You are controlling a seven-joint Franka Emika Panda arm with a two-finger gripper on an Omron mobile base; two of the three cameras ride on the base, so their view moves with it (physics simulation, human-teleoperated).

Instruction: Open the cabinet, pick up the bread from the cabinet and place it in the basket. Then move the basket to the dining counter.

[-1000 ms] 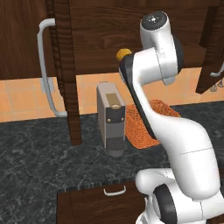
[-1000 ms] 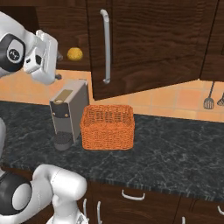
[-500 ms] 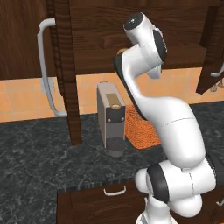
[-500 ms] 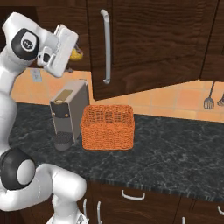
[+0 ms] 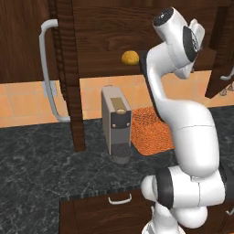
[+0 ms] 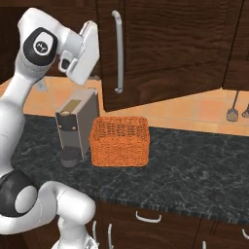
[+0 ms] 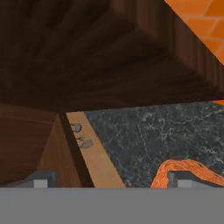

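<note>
Pincer open, empty — round golden bread on shelf; woven orange basket below.

The dark brown wood-grain wall cabinet stands open at the top of the left base view — inside, upper centre, sits the small round golden-yellow bread. The orange woven mesh basket stands upright at centre of the right base view.

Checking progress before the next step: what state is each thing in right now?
Cabinet: door swung open.
Bread: on the cabinet shelf, not held.
Basket: empty, upright on the black counter beside the coffee machine.
Hand: open, holding nothing, raised at cabinet height.
Drawer: shut.
</note>
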